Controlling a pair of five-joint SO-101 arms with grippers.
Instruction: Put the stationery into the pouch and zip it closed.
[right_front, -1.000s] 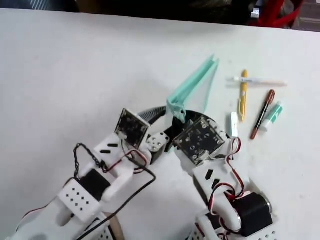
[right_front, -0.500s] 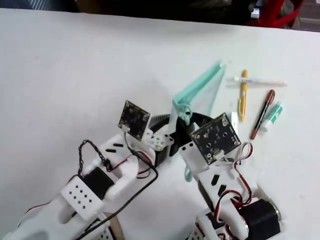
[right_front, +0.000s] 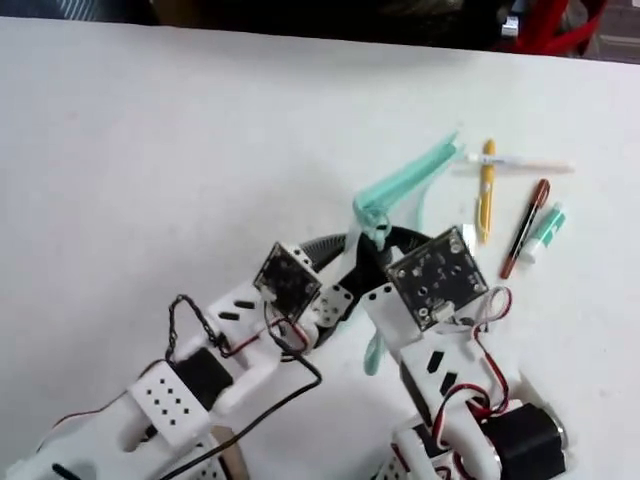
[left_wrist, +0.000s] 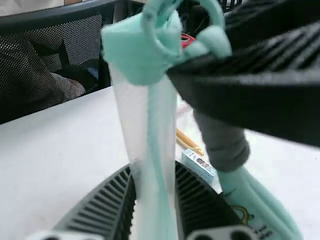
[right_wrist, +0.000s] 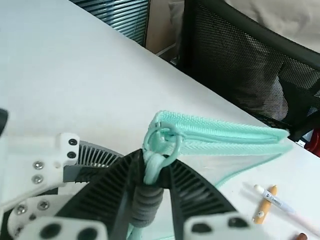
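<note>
A white table (right_front: 150, 130) is seen beneath two arms, with a black mesh chair (right_wrist: 240, 65) behind. A mint-green pouch with translucent walls (right_front: 405, 180) is held off the surface. Its thin wall is pinched by the left gripper (left_wrist: 151, 172), and its looped zip pull (right_wrist: 159, 162) is clamped by the right gripper (right_wrist: 152, 165). A yellow pen (right_front: 486, 190), a white pen (right_front: 520, 162), a brown pen (right_front: 526, 228) and a small white eraser (right_front: 469, 247) are left lying just beside it. The slick wall could be tugged from the left grip if the pull is drawn hard. The pens could be swept aside by the pouch's far corner. Against a second ago, the pouch is turned edge-on and shifted toward the pens, as are both wrists.
</note>
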